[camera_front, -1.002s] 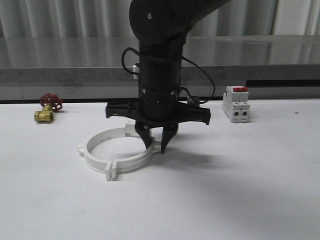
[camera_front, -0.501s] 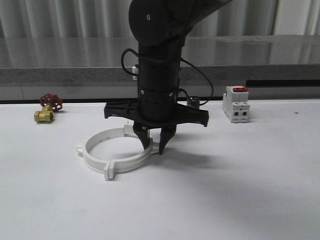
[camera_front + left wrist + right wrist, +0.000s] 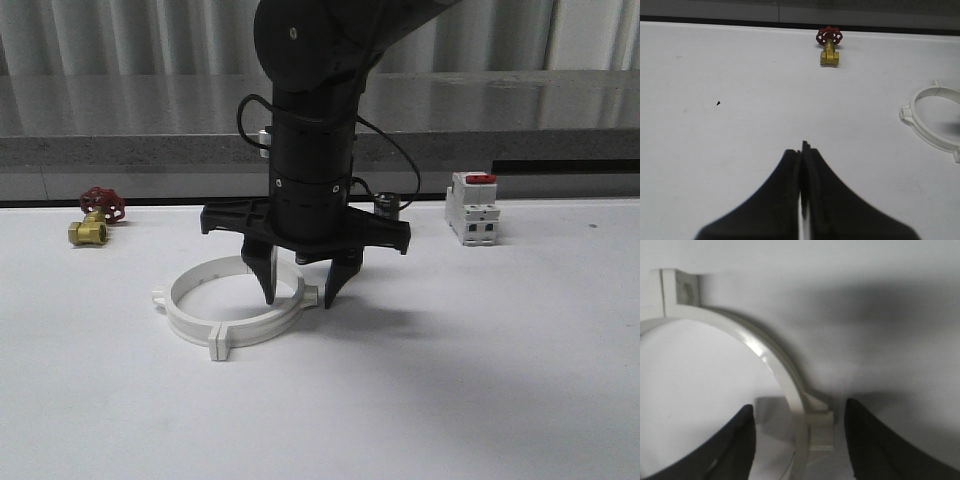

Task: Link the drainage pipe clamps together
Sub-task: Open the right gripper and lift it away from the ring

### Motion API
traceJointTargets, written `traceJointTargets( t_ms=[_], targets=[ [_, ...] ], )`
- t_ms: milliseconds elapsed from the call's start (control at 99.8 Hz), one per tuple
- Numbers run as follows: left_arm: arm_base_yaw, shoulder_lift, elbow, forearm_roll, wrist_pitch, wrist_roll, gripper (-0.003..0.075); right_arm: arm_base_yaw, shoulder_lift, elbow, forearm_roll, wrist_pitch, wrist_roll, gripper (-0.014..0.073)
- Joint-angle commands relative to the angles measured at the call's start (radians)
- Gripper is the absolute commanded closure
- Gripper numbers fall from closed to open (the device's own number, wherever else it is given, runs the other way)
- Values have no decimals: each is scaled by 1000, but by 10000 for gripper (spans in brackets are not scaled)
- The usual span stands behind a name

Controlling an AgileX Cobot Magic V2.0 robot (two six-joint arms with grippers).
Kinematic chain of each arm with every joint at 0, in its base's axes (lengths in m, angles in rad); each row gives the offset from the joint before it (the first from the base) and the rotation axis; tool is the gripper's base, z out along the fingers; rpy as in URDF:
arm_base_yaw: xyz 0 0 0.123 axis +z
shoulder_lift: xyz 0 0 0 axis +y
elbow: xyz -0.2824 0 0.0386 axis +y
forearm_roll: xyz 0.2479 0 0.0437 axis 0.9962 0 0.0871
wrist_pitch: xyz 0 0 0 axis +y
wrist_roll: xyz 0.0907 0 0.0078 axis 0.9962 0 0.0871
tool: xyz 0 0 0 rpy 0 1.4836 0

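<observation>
White drainage pipe clamps (image 3: 232, 303) are straddled on the worktop (image 3: 480, 380) by the right gripper (image 3: 300, 288), fingers wide; left gripper (image 3: 802, 150) fingers pressed together.

A broad white table (image 3: 480, 380) runs back to a dark seam, behind it a grey speckled ledge (image 3: 120, 150) with a glossy top catching soft reflections, and pale corrugated panels (image 3: 130, 35) stand along the rear wall.
</observation>
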Motion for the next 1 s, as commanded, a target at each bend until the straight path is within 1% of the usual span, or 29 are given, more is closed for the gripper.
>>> traceJointTargets(
  t_ms=[0,110,241,401,521,702,802,862,872,882,992],
  targets=[
    [-1,6,-23,5,-67,-4,741,-3,-71,-21,-6,1,-30,163],
    [-1,6,-23,5,-67,-4,741,-6,-116,-21,-10,3,-91,163],
    [-1,6,-23,5,-67,-4,741,-26,-190,-17,-10,13,-200,163],
    [-1,6,-23,5,-67,-4,741,-77,-295,-5,-10,34,-352,163],
    [-1,6,-23,5,-67,-4,741,-132,-391,43,-10,44,-446,163],
    [-1,6,-23,5,-67,-4,741,-257,-557,188,-10,39,-540,163],
    [-1,6,-23,5,-67,-4,741,-338,-668,288,-10,35,-567,163],
    [-1,6,-23,5,-67,-4,741,-391,-731,354,-9,25,-574,163],
    [-1,6,-23,5,-67,-4,741,-440,-814,422,-9,9,-575,163],
    [-1,6,-23,5,-67,-4,741,-451,-823,437,-9,7,-575,163],
    [-1,6,-23,5,-67,-4,741,-518,-954,551,-8,-10,-580,163]
  ],
)
